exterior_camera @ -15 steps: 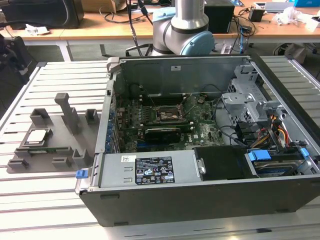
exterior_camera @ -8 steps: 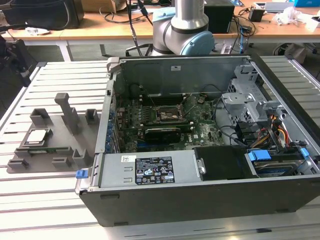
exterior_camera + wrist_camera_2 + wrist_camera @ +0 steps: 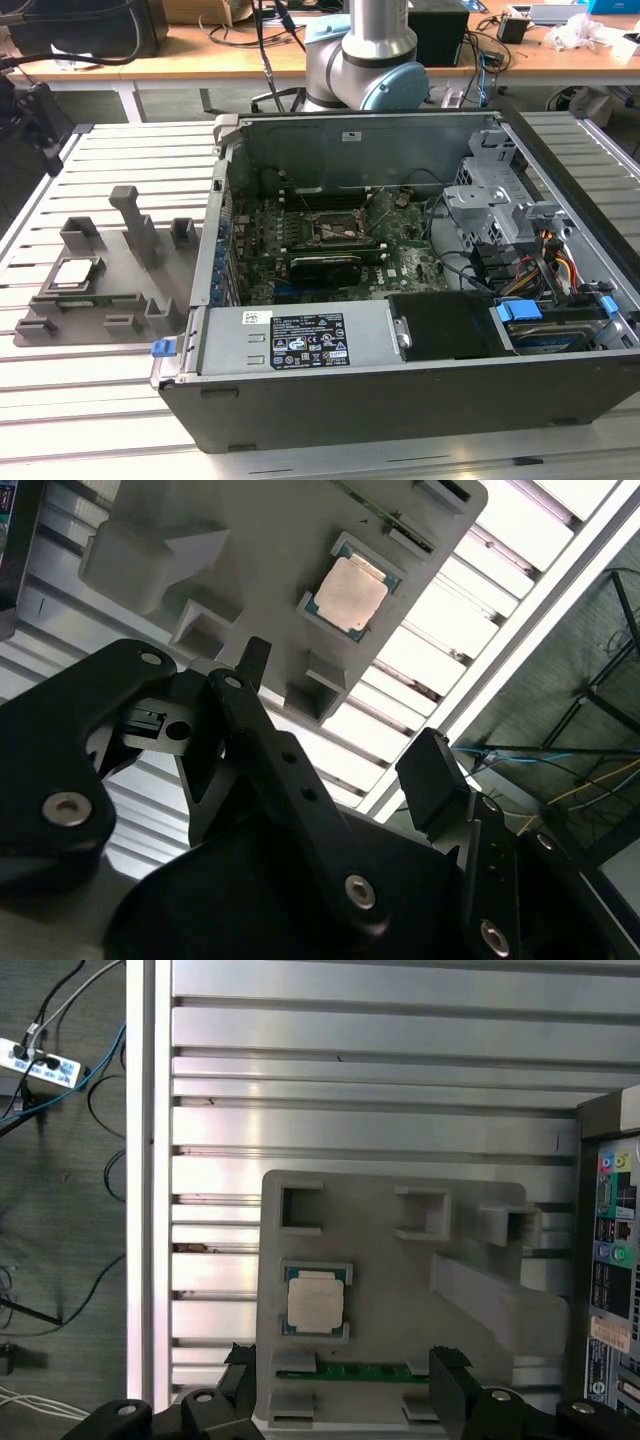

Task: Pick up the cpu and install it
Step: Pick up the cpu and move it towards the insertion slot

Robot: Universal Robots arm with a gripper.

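Observation:
The cpu [image 3: 75,272] is a small silvery square lying flat in a seat of the grey holder tray [image 3: 120,290], at the exterior view's left, beside the open computer case [image 3: 400,300]. Both wrist views look down on the cpu [image 3: 315,1301] [image 3: 350,592] from well above. My gripper [image 3: 345,1365] [image 3: 340,725] hangs open above the tray's edge, apart from the chip, with nothing between its black fingers [image 3: 450,1365]. Inside the case, the motherboard's square socket [image 3: 335,230] lies open.
A green memory stick [image 3: 350,1370] lies in the tray beside the cpu. Upright blocks [image 3: 135,225] rise from the tray. The case's side wall [image 3: 215,260] stands close beside the tray. The arm's base [image 3: 360,60] stands behind the case. The table is slatted metal [image 3: 400,1090].

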